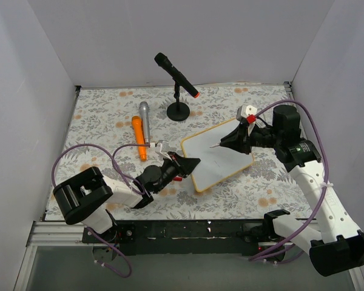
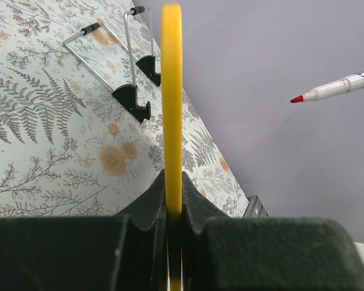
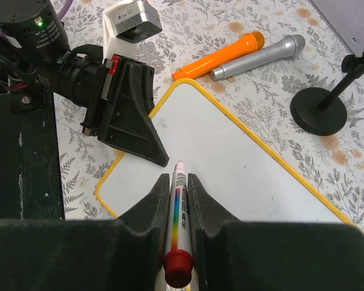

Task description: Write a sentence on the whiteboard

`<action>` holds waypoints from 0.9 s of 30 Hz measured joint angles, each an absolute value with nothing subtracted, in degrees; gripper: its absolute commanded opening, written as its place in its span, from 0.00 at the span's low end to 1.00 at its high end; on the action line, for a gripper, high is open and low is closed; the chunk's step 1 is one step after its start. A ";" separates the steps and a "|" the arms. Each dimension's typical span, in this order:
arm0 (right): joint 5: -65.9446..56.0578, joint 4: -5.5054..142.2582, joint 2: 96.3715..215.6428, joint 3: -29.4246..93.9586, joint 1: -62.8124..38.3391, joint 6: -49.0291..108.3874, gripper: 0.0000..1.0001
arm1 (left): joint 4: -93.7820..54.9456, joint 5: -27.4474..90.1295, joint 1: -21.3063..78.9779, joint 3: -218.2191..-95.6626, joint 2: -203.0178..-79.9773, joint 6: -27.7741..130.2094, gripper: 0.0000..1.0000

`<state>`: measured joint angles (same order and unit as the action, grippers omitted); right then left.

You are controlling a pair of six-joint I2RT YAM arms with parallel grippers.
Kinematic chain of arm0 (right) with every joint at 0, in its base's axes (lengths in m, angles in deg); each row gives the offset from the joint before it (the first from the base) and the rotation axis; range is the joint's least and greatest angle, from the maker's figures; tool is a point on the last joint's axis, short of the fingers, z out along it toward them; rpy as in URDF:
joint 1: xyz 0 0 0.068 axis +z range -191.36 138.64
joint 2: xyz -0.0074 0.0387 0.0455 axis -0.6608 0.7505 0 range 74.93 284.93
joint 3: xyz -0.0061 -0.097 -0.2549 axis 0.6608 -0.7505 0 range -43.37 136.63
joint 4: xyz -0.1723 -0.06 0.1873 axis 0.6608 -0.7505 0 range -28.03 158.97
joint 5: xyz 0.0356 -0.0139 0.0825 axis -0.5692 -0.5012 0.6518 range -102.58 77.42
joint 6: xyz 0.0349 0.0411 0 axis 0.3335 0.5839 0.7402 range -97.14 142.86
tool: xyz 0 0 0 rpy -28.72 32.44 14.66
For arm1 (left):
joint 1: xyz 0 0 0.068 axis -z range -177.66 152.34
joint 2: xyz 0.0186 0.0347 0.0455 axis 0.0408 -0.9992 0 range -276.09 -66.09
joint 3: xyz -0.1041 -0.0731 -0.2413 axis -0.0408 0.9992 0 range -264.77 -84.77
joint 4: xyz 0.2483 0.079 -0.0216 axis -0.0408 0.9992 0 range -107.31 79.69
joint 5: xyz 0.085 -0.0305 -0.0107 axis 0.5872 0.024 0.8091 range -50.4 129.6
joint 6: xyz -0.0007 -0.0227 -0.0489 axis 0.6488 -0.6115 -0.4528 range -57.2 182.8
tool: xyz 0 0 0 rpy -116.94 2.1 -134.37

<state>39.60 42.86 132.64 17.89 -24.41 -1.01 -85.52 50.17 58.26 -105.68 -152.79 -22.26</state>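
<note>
The whiteboard (image 1: 221,159), white with a thin yellow rim, is held up tilted above the flowered table mat. My left gripper (image 1: 193,163) is shut on its left edge. In the left wrist view the yellow rim (image 2: 171,103) runs edge-on out from between the fingers. My right gripper (image 3: 179,180) is shut on a red-capped marker (image 3: 181,209) and points it down at the board (image 3: 242,151). The marker's red tip (image 2: 298,99) is well clear of the board's face; it does not touch. The face is bare white, and the sentence is not in view.
A black microphone (image 1: 177,76) leans on a round-based stand (image 1: 178,111) behind the board. An orange microphone (image 1: 138,138) and a silver one (image 1: 145,121) lie at its left. A separate wire stand with black feet (image 2: 133,97) is underneath. White walls enclose the mat.
</note>
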 measured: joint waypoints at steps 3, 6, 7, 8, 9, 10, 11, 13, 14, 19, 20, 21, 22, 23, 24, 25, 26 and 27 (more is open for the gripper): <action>39.62 43.37 131.44 17.45 -24.41 -1.06 0.01 | -85.56 50.13 58.15 -105.94 -152.79 -22.17 0.00; 39.80 43.56 130.63 17.10 -24.41 -1.28 0.01 | -85.56 50.10 57.97 -105.94 -152.77 -22.00 0.00; 39.84 43.54 130.50 17.08 -24.41 -1.39 0.01 | -85.52 50.10 57.91 -105.94 -152.70 -21.89 0.00; 39.84 43.50 130.39 17.06 -24.41 -1.52 0.01 | -85.52 50.06 57.75 -105.94 -152.61 -21.78 0.00; 39.86 43.43 130.32 17.03 -24.41 -1.54 0.01 | -85.54 49.95 57.56 -105.94 -152.52 -21.67 0.00; 39.86 43.43 130.15 17.01 -24.41 -1.60 0.01 | -85.54 49.84 57.30 -105.94 -152.39 -21.58 0.00; 39.88 43.45 129.97 16.90 -24.41 -1.74 0.01 | -85.50 49.51 56.86 -105.94 -152.20 -21.52 0.00; 40.06 43.34 129.58 16.71 -24.50 -1.82 0.01 | -85.45 48.90 55.74 -105.94 -151.54 -21.41 0.00; 40.19 43.43 129.49 16.68 -24.63 -1.87 0.01 | -85.48 48.66 55.15 -105.94 -151.13 -21.36 0.00; 41.72 43.50 129.01 15.74 -26.69 -1.80 0.01 | -86.26 46.50 51.94 -105.94 -149.57 -21.19 0.00; 41.98 43.50 129.01 15.72 -27.25 -1.74 0.01 | -86.42 45.97 51.26 -105.94 -149.51 -21.19 0.00; 42.29 43.50 129.01 15.72 -27.78 -1.71 0.01 | -86.52 45.47 50.61 -105.94 -149.51 -21.19 0.00; 42.70 43.52 128.99 15.72 -28.26 -1.69 0.01 | -86.52 44.90 50.04 -105.94 -149.51 -21.17 0.00; 43.10 43.56 128.99 15.72 -28.81 -1.52 0.01 | -86.52 44.38 49.32 -105.94 -149.51 -21.19 0.00; 43.31 43.56 129.01 15.72 -29.20 -1.39 0.01 | -86.52 43.94 48.84 -105.94 -149.51 -21.14 0.00; 43.71 43.56 129.01 15.72 -29.66 -1.28 0.01 | -86.52 43.35 48.27 -105.96 -149.51 -21.14 0.00; 44.19 43.58 129.01 15.72 -30.14 -1.23 0.01 | -86.52 42.83 47.68 -106.05 -149.51 -21.14 0.00; 44.56 43.61 129.01 15.72 -30.45 -1.15 0.01 | -86.48 42.28 47.13 -106.20 -149.57 -21.12 0.00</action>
